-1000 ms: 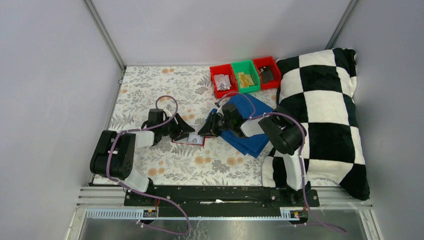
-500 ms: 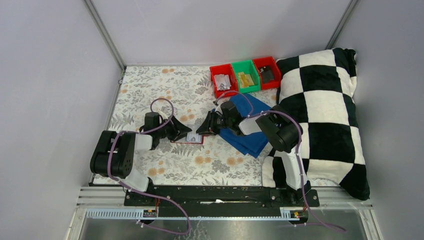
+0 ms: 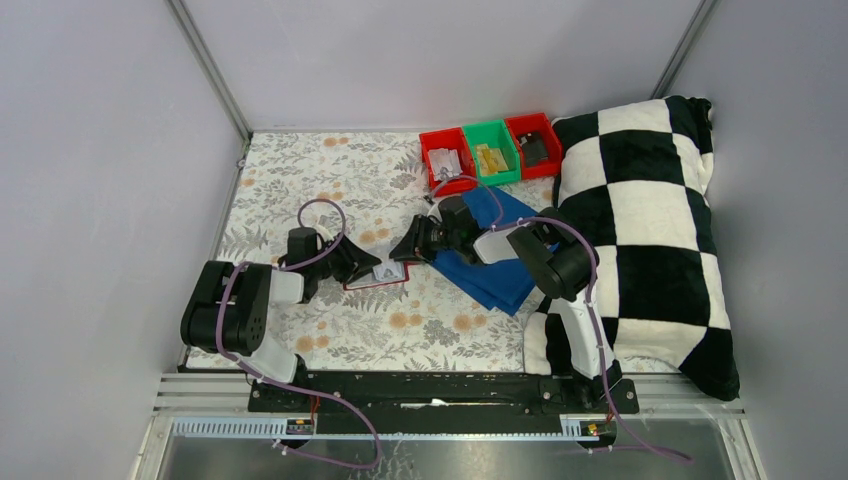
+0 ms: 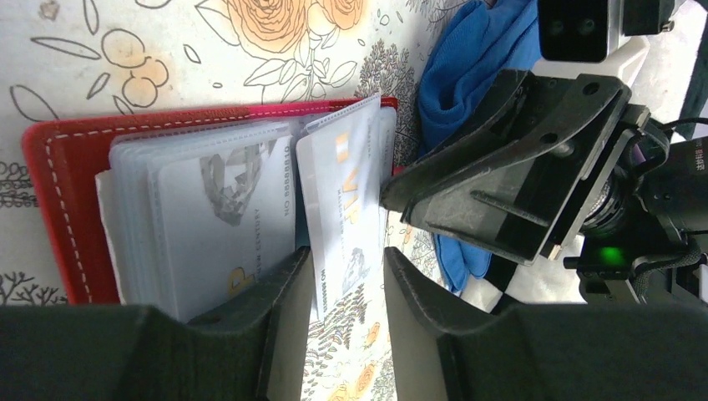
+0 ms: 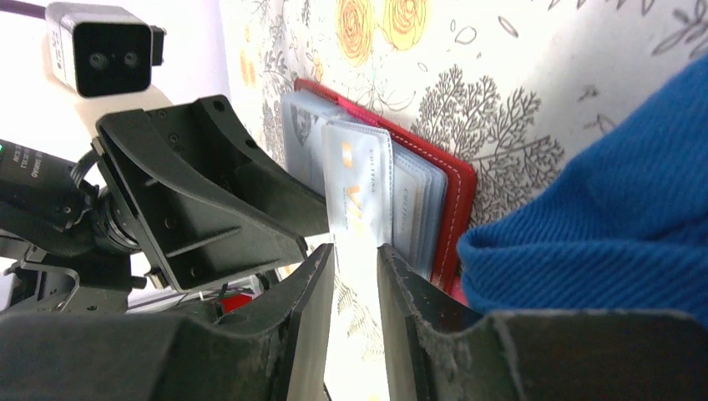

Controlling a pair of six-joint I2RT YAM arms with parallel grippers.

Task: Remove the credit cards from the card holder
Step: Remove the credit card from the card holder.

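The red card holder (image 3: 366, 285) lies open on the flowered cloth between both grippers, its clear sleeves up (image 4: 50, 209) (image 5: 455, 200). A pale blue-white credit card (image 4: 344, 192) (image 5: 359, 188) sticks partly out of a sleeve. My left gripper (image 4: 346, 255) (image 3: 368, 268) is open, its fingers on either side of that card's free end with a sliver of gap. My right gripper (image 5: 356, 249) (image 3: 405, 250) faces it from the holder's other side, open narrowly with nothing between its jaws. One right finger (image 4: 467, 192) has its tip at the card's edge. More cards sit in the sleeves.
A folded blue cloth (image 3: 495, 265) lies under the right arm, just right of the holder. Red (image 3: 446, 160), green (image 3: 491, 152) and red (image 3: 533, 146) bins stand at the back. A black-and-white checked pillow (image 3: 640, 230) fills the right side.
My left jaws have narrowed around the card's end. The right gripper has shifted slightly back, and the holder has stayed in about the same place.
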